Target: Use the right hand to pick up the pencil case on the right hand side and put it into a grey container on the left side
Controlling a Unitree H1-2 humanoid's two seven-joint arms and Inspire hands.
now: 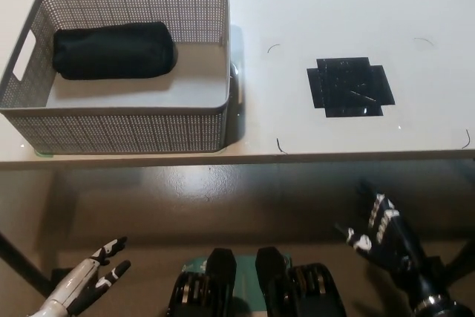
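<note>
The table (pixel 334 20) fills the upper part of the head view, its front edge running straight across; everything here is placed from the grey container (pixel 119 133). That container sits on the table's left part, a mesh-walled bin with a handle slot in its left end. Inside it, against the far wall and toward the left, lies the case (pixel 113 50), a dark soft roll with its long axis running left to right, parallel to the container's long walls. Right of the container, well apart from it, a black tape patch (pixel 350 87) marks the bare tabletop. Far to the lower right of the container, below the table edge, the right hand (pixel 380 231) hangs with fingers spread and holding nothing. Below the container, at the frame's bottom, the left hand (pixel 85 283) rests with fingers apart, also empty. The case lies up and to the left of the right hand, already in the container, so the task looks done.
</note>
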